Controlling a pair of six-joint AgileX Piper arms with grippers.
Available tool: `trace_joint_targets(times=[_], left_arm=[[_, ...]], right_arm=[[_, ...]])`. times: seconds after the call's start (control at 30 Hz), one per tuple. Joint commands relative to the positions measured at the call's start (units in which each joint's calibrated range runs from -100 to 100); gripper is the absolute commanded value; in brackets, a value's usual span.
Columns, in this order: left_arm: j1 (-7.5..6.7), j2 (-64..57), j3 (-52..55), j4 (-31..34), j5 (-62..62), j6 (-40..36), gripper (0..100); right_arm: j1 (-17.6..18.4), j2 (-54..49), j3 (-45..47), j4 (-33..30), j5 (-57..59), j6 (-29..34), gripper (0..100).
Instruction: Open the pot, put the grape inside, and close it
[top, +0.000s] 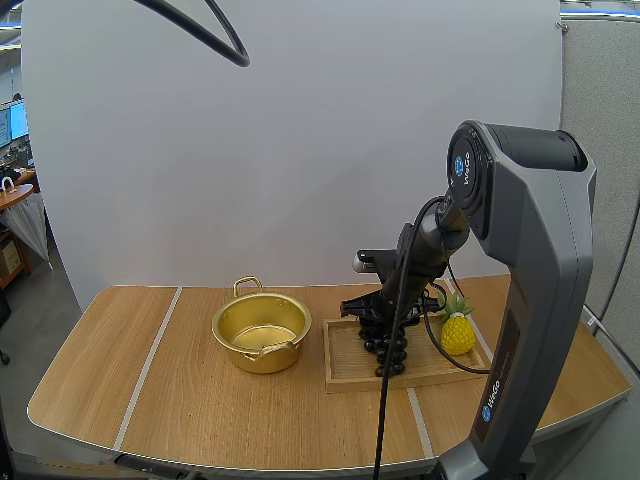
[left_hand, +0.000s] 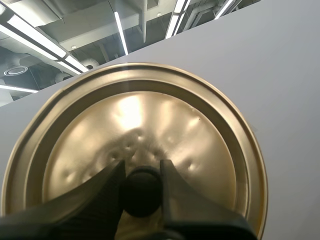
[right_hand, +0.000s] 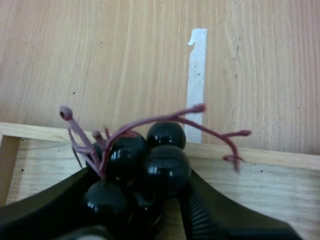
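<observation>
Right gripper (right_hand: 142, 177) is closing on the bunch of grapes (right_hand: 155, 160) over the wooden tray (top: 350, 378), where a small pineapple (top: 458, 333) stands. Just beside the tray the pot (top: 262, 358) sits open, bare inside. Left gripper (left_hand: 142, 170) clamps the lid (left_hand: 150, 115) by its black knob (left_hand: 141, 195).

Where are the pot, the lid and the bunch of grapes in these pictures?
pot (top: 245, 358): high view, front outer wall.
lid (left_hand: 200, 145): left wrist view, dented golden face.
bunch of grapes (right_hand: 167, 167): right wrist view, middle black berry.
</observation>
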Motion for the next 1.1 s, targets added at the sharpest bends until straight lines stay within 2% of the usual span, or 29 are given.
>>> trace_joint_targets(times=[0.0, 0.2, 0.63, 0.87, 1.07], left_arm=[[-0.12, -0.3, -0.3, 0.0, -2.0, -0.3, 0], [-0.12, -0.3, -0.3, 0.0, -2.0, -0.3, 0], [-0.12, -0.3, -0.3, 0.0, -2.0, -0.3, 0], [-0.12, -0.3, -0.3, 0.0, -2.0, -0.3, 0], [-0.12, -0.3, -0.3, 0.0, -2.0, -0.3, 0]], right_arm=[[-0.2, 1.0, 1.1, -3.2, 5.2, -0.9, 0], [-0.2, -4.3, 1.1, -2.5, 7.6, -0.9, 0], [0.3, -32.0, 0.1, -1.6, 19.7, -1.1, 0], [6.5, -36.4, -8.7, -0.2, 29.6, -2.2, 0], [13.5, -33.5, -15.5, 0.7, 30.0, -1.3, 0]])
